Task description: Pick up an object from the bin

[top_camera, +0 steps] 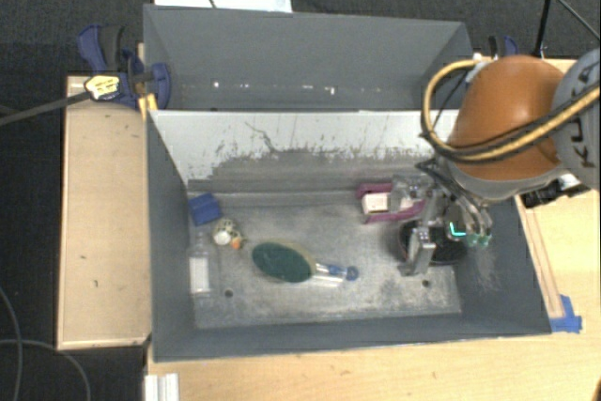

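The grey bin (310,61) holds a few things, spread apart. The arm (507,122) hangs low at its right end, jaws at a round black object on the floor; I cannot tell whether they are released or clenched. A dark green oval brush (280,263) lies mid-floor. Just left of the jaws, at the foot of the back wall, lies a pink-and-white block (378,201). I judge it best to centre over it, clear of the wall, before closing. A clear bottle (199,273), a blue piece (204,208) and a small ball (225,237) sit far left.
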